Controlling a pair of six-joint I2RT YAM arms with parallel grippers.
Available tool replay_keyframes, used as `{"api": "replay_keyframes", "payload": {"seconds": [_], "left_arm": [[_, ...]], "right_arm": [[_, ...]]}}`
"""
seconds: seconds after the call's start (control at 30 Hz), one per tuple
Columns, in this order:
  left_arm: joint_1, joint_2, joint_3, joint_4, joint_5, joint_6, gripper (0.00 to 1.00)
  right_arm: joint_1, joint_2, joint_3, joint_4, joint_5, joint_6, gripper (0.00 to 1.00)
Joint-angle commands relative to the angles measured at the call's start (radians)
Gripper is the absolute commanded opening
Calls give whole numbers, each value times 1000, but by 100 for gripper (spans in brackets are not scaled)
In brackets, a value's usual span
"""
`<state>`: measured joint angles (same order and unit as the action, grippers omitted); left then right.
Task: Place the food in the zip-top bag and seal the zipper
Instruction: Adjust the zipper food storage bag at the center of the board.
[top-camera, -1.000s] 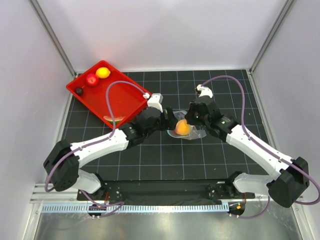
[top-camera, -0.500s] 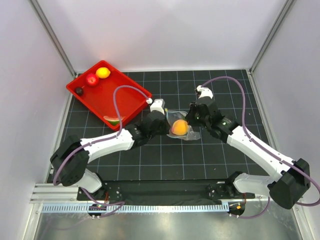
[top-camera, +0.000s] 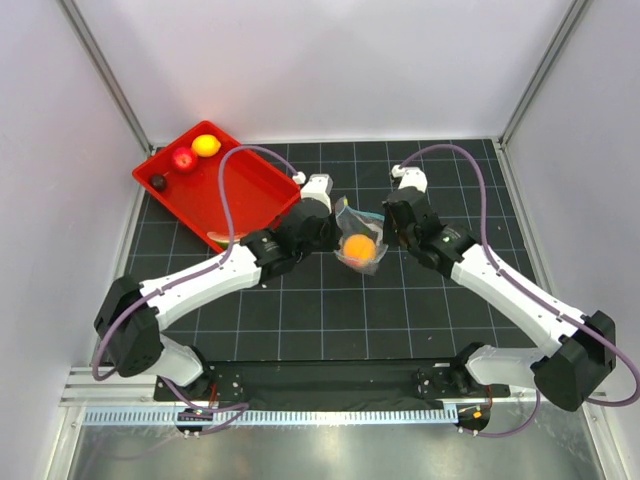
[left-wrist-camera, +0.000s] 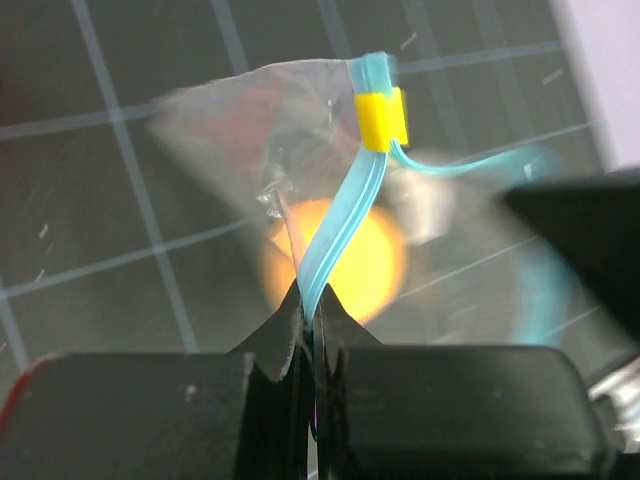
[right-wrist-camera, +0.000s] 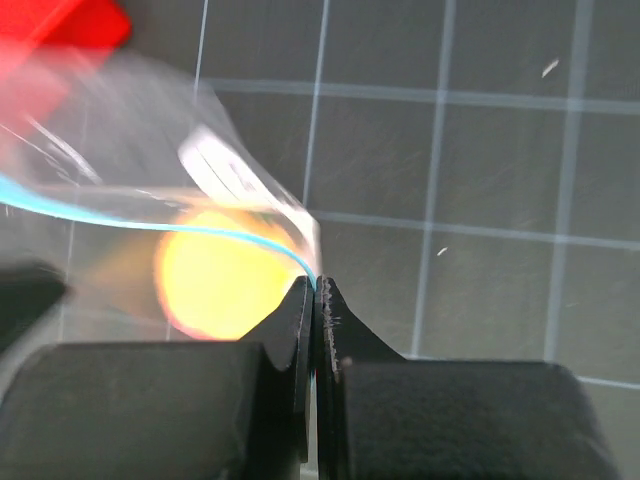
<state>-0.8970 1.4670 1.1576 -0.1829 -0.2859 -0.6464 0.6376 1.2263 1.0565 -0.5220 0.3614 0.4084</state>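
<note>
left gripper (left-wrist-camera: 310, 300): jaws closed tight, no gap, pinching the blue zipper (left-wrist-camera: 345, 225) a little below its yellow slider (left-wrist-camera: 380, 120).
right gripper (right-wrist-camera: 316, 288): jaws likewise pressed flat together on the other end of the same strip, where the thin blue line runs into them.

the bag (top-camera: 352, 222) hangs between the two, mid-mat, just right of the red tray (top-camera: 255, 190). it looks lifted off the mat (top-camera: 330, 320), though i cannot tell whether its bottom touches. orange ball (top-camera: 359, 247) sits inside, low in the pouch.

in the tray: lemon (top-camera: 206, 145), apple (top-camera: 183, 158) and dark fruit (top-camera: 158, 182) at the far corner. the watermelon wedge (top-camera: 222, 239) is at the near edge, partly behind the left arm.

risks, as judged:
- the mouth is drawn thin between the two pinches. more pull apart would flatten it and leave no way in for the next fruit.
- both grips are on slick film. the ball's weight could slide the strip out of a jaw and spill the ball.
- one gripper must let go to fetch fruit. a one-sided hold would let the bag droop and the mouth collapse.
- sealing now would shut four pieces out.
</note>
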Motion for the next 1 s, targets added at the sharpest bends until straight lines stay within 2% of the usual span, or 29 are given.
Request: {"api": "replay_keyframes", "payload": {"seconds": [0.0, 0.13, 0.3, 0.4, 0.43, 0.5, 0.53, 0.6, 0.63, 0.67, 0.77, 0.97], "left_arm": [[13, 15, -16, -55, -24, 13, 0], [13, 12, 16, -102, -24, 25, 2], [13, 49, 112, -208, -7, 53, 6], [13, 55, 120, -225, -4, 67, 20], [15, 53, 119, -224, -10, 67, 35], [24, 47, 113, -224, -7, 68, 50], [32, 44, 113, -225, 2, 71, 65], [58, 29, 108, -224, 33, 80, 80], [69, 21, 105, -225, 62, 85, 91], [81, -2, 100, -225, 71, 91, 95], [162, -48, 71, -230, 91, 113, 100], [395, -120, 48, -234, 99, 149, 100]], "right_arm": [[-4, -34, 76, -53, 113, -60, 1], [-1, -18, 46, -47, 57, -42, 1], [4, -7, 40, -56, 63, -42, 1], [4, -1, 42, -65, 82, -49, 1], [4, 4, 42, -67, 82, -49, 1], [4, 4, 39, -65, 73, -48, 1], [4, 4, 33, -61, 68, -45, 1], [4, 7, 25, -58, 57, -42, 1], [4, 9, 23, -59, 57, -40, 1], [4, 9, 22, -59, 59, -39, 1], [4, 6, 16, -59, 63, -34, 1], [4, -19, 5, -55, 56, -33, 1]]}}
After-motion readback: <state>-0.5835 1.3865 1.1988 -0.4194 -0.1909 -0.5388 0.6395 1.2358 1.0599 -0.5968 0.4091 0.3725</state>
